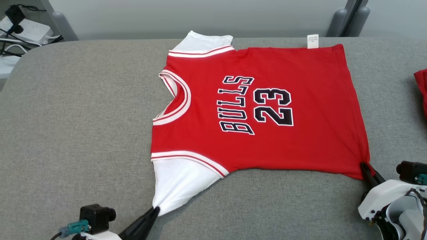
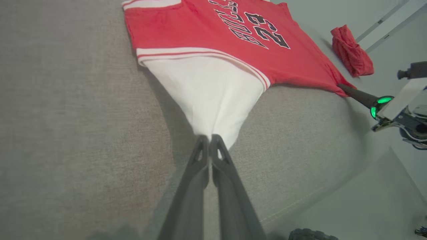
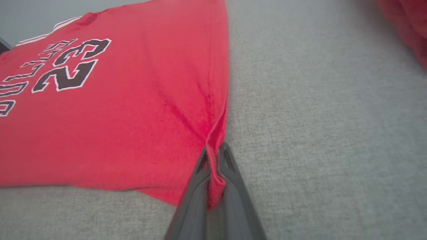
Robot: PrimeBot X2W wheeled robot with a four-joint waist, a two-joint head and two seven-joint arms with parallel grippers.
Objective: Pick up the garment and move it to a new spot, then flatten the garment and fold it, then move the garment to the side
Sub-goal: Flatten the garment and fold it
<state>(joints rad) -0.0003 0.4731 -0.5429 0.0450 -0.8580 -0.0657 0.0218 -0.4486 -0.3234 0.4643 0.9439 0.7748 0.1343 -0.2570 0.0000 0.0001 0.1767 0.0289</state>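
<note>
The left claw (image 1: 155,209) works closest to the robot, at the lower left. Its two dark fingers are pressed together on the tip of the near white sleeve (image 1: 176,183). The pinched cloth is drawn into a narrow point, and the sleeve fans out wide from there toward the body of the garment.

Over at the lower right, the right claw (image 1: 363,164) is clamped on the near hem corner (image 3: 213,133). In the right wrist view a fold of red fabric sits squeezed between its fingers, with small creases running from the pinch into the cloth.

Between and beyond the two claws, the red basketball jersey (image 1: 307,133) lies spread flat in the middle of the grey fabric-covered tabletop (image 1: 73,116). It lies sideways to the robot, front side up. The white-trimmed neckline (image 1: 176,100) faces the robot's left and the hem faces its right. The black chest print (image 1: 257,105) reads "BULLS 23".

Farther back, the far white sleeve (image 1: 200,41) reaches the tabletop's rear edge. A small white care label (image 1: 312,41) sticks out at the far hem corner.

A second red garment (image 1: 421,90) lies bunched at the right edge of the tabletop, well apart from the jersey. Past the far left corner sits a white power strip (image 1: 23,28) with dark cables.
</note>
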